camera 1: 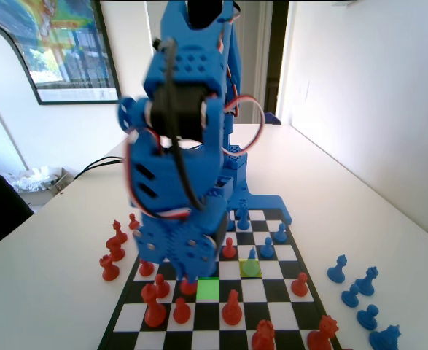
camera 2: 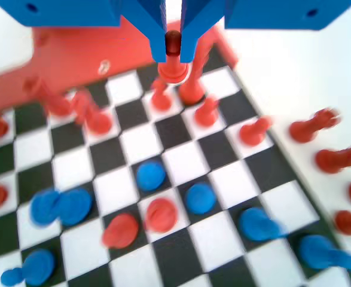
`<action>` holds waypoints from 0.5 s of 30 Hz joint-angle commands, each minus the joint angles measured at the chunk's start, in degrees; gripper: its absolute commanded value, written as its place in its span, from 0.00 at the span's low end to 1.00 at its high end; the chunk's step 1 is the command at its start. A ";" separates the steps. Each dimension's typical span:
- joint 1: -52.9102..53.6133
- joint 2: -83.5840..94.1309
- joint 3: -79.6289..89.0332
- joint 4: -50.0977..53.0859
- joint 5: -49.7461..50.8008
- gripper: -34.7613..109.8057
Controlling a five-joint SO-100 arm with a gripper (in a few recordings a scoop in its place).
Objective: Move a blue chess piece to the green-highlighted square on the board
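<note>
Over the board (camera 1: 301,295), the gripper (camera 2: 173,52) hangs low with jaws nearly shut around a red piece (camera 2: 174,66); a firm hold can't be confirmed. Green square (camera 1: 208,289) is empty. Blue piece (camera 1: 252,255) sits on the yellow-green square (camera 1: 251,268), just right and farther. Task under way, apparently.

chess piece (camera 1: 252,254) behind the square (camera 1: 208,289)

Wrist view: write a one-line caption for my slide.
The gripper pinches the head of a red piece near the far end of the board.
</note>
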 commanded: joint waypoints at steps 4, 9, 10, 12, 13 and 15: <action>7.82 12.92 0.62 0.35 -1.14 0.25; 14.24 13.45 3.16 0.44 -2.29 0.25; 15.29 13.27 3.87 -0.53 -2.37 0.25; 17.67 12.39 5.27 -3.52 -2.99 0.25; 18.72 11.69 5.27 -3.69 -3.43 0.25; 21.18 10.02 5.36 -3.87 -4.57 0.25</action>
